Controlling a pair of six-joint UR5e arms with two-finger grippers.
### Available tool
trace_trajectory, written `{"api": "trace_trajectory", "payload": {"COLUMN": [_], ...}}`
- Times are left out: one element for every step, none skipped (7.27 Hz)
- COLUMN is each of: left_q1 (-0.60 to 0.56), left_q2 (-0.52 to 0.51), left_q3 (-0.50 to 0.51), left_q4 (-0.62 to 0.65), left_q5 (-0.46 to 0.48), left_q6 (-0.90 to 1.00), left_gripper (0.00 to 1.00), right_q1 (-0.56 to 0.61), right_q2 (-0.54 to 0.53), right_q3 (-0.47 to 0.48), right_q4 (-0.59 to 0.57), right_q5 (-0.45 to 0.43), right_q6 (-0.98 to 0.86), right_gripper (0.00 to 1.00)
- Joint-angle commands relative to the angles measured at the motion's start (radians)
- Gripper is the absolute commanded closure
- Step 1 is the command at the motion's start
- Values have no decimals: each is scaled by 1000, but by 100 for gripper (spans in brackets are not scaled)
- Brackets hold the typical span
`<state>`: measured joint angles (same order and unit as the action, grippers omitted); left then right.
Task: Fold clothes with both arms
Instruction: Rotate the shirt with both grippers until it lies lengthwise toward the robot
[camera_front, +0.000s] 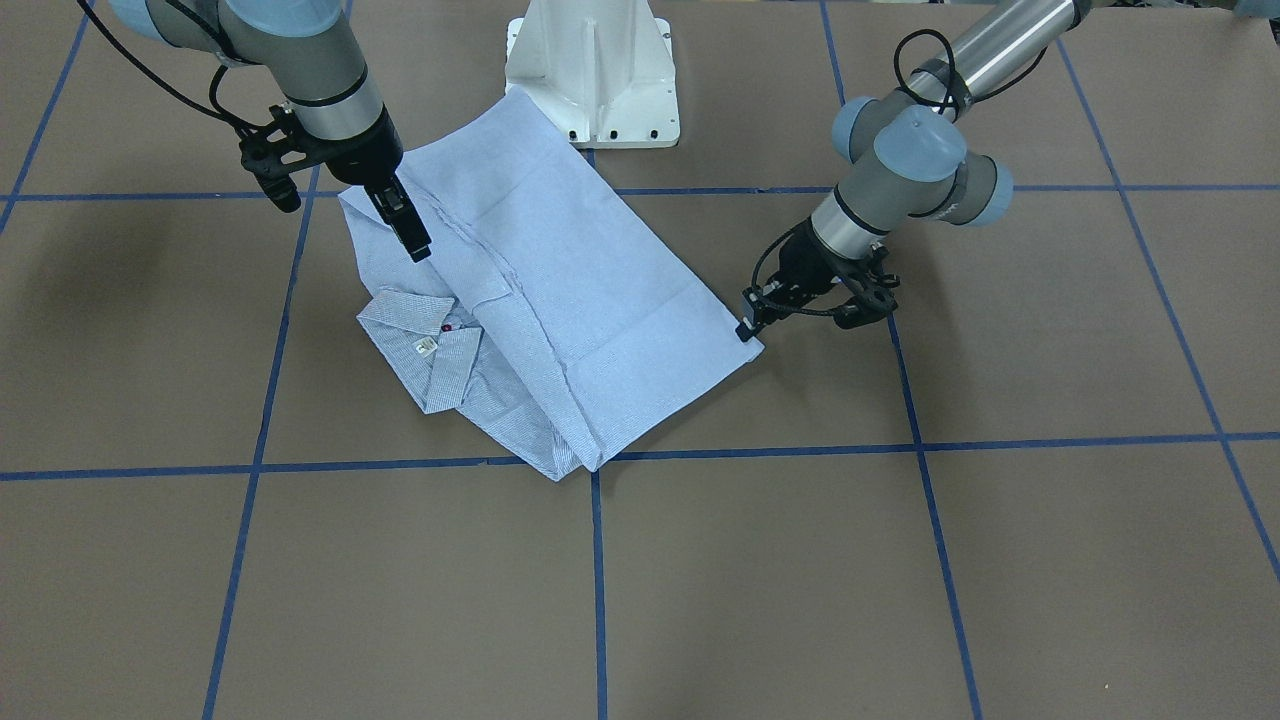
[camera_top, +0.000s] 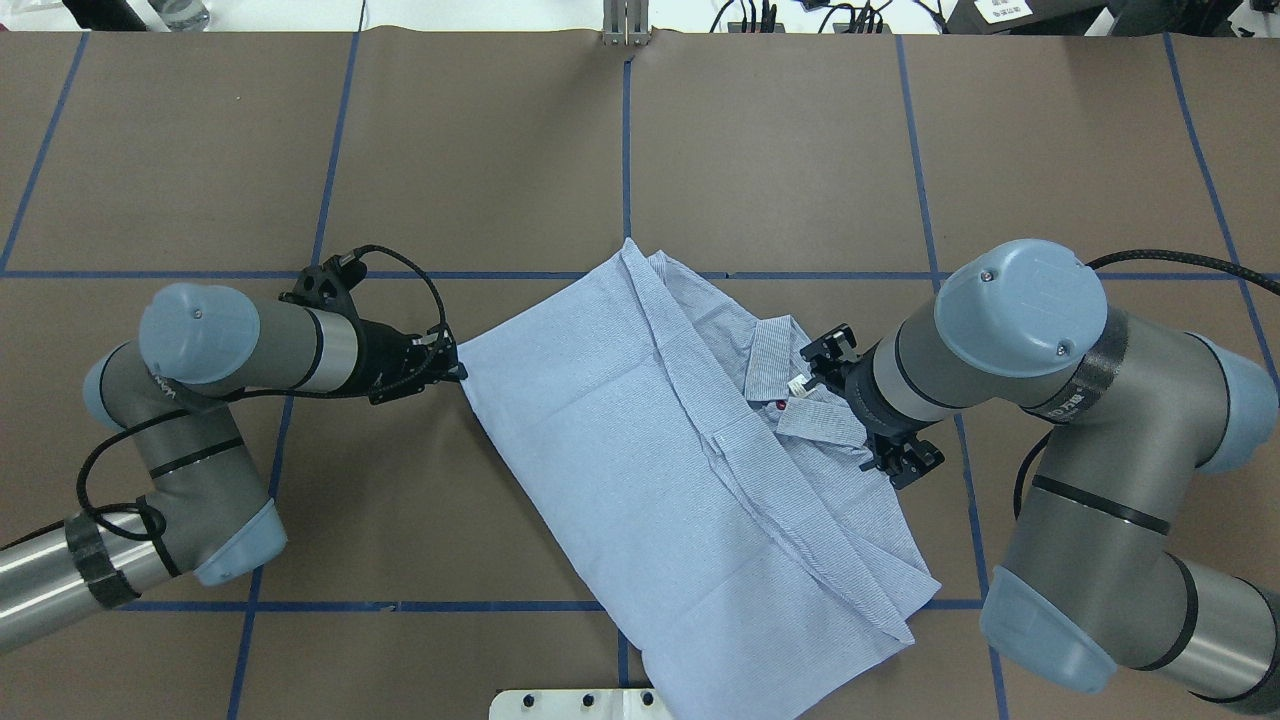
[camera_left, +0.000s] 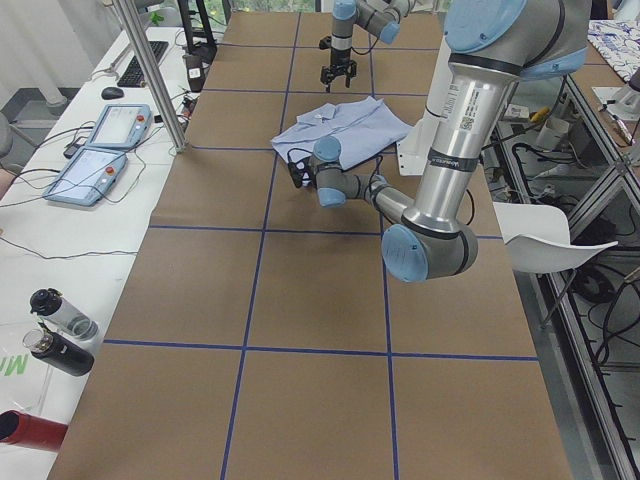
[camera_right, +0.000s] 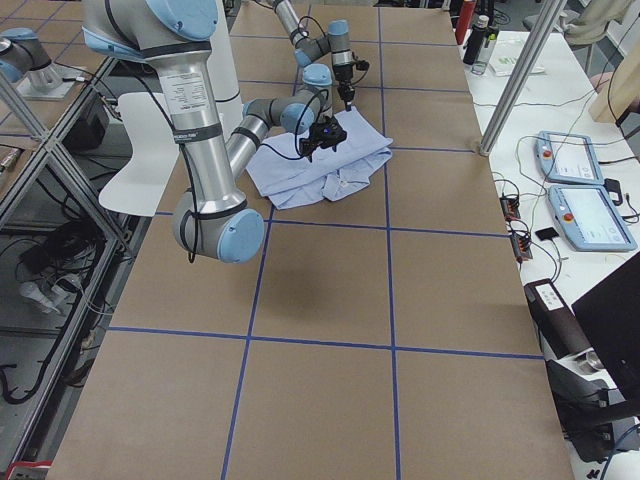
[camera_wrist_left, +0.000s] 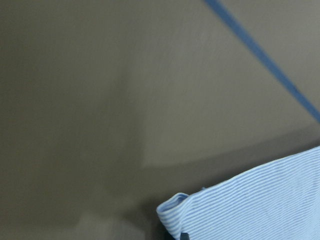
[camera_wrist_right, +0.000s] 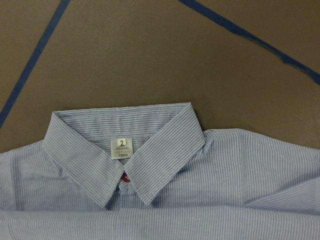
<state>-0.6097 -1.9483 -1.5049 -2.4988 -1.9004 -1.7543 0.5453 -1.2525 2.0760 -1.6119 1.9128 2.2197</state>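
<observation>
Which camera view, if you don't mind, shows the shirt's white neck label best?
The right wrist-mounted view: the neck label is close and sharp, its "2" readable, above a red button. The front-facing and overhead views show only a tiny white speck; the side views cannot resolve it, and the left wrist view misses it.

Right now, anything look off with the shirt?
The shirt lies diagonal to the tape grid, and its stacked edges fan out unevenly beside the collar, which itself sits flat; no damage shows.
</observation>
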Motion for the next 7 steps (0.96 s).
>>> {"api": "trace_trajectory", "payload": {"left_q1": [-118, -165, -189, -190, -190, -196, -226], "left_q2": [-209, -280, -346, -444, -487, -488, -486], "left_q3": [252, 332, 416, 530, 587, 589, 589], "left_q4": [-6, -6, -11, -12, -14, -14, -12], "left_q5": [-2, 0, 14, 62, 69, 69, 69], "left_q6": [82, 163, 211, 226, 234, 246, 277], "left_gripper": [100, 100, 100, 100, 100, 76, 43], "right_q1": [2, 4, 10, 13, 13, 9, -8], "right_q2": [2, 2, 22, 40, 60, 83, 103], "right_q3": [6, 10, 9, 7, 4, 3, -11], "right_q4": [3, 6, 6, 7, 7, 6, 7], "right_q5": [-6, -8, -9, -9, -26, -76, -136], "right_q6": [0, 0, 0, 0, -2, 0, 0], "right_gripper": [0, 0, 0, 0, 0, 0, 0]}}
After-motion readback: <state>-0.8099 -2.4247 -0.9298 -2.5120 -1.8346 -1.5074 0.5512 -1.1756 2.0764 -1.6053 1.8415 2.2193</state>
